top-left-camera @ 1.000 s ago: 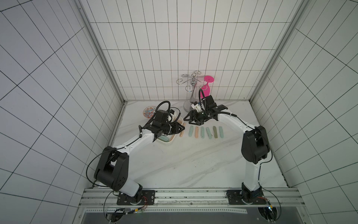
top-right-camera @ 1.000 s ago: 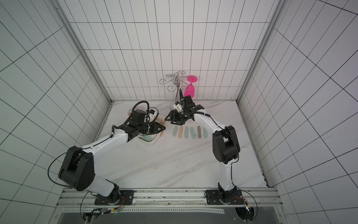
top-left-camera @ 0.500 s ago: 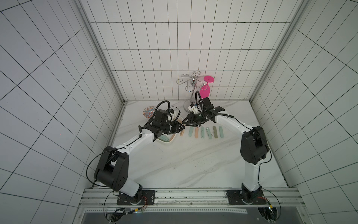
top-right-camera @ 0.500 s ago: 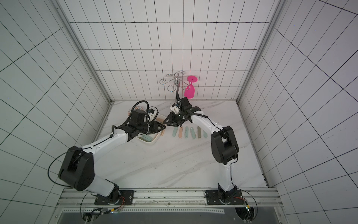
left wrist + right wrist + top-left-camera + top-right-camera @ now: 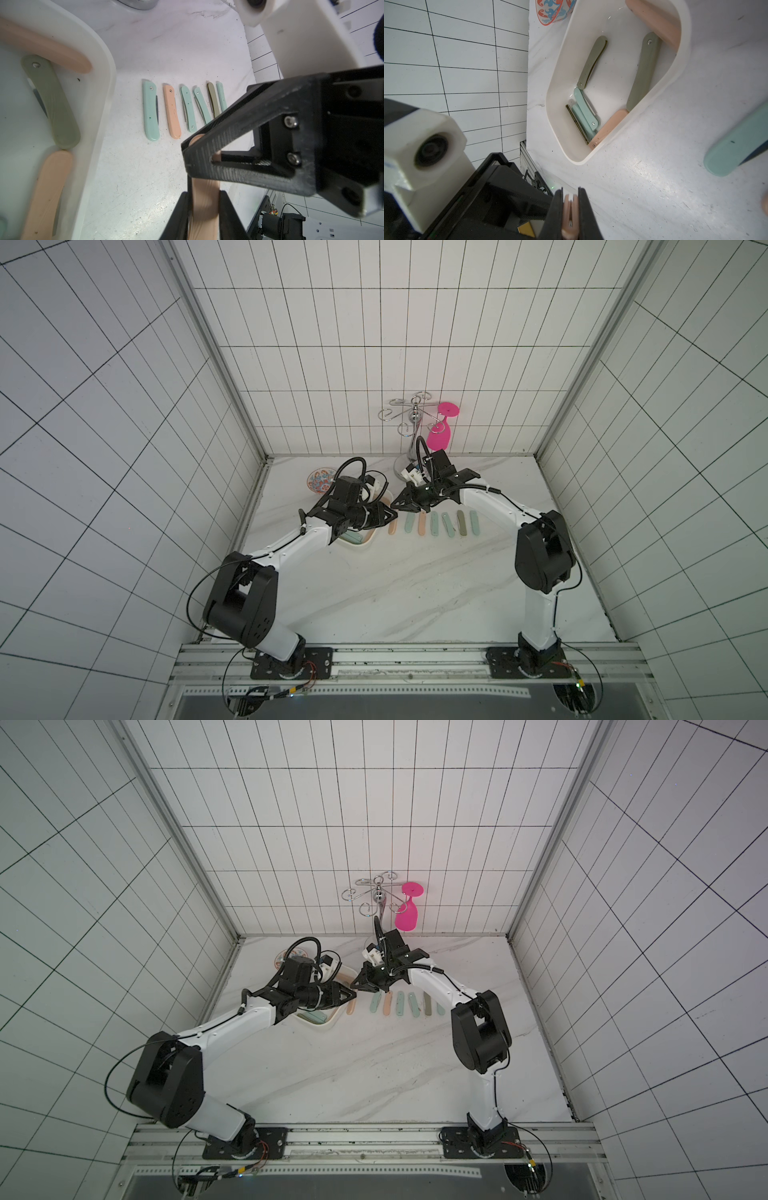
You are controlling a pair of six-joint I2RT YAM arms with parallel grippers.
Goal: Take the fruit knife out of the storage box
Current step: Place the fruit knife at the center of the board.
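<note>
The fruit knife point(image 5: 204, 209), a folded peach-coloured one, is out of the storage box point(image 5: 108, 83). It is held just off the box's 3 o'clock side, caught between the two arms. The right jaws are pinched tight on one end of it, and the right wrist view shows the peach handle squeezed between them. The other end sits between the left jaws, which flank it closely. I cannot tell whether they press on it or have let go.

A second ago the right jaws stood a little farther toward 3 o'clock. Since then they have come across toward 9 o'clock, met the left jaws and closed on the knife. The left jaws have hardly moved from their spot by the box.

A row of six folded knives point(image 5: 188, 108) lies side by side on the surface point(image 5: 415, 593), at 3 o'clock of the box: teal, peach, teal, teal, olive, teal. More knives point(image 5: 643, 72) lie in the box, olive, teal and peach among them. A patterned bowl point(image 5: 320, 481) sits at the box's 11 o'clock. A wire rack point(image 5: 411, 418) with a pink glass point(image 5: 440, 437) hanging from it stands at the 12 o'clock end of the surface.
</note>
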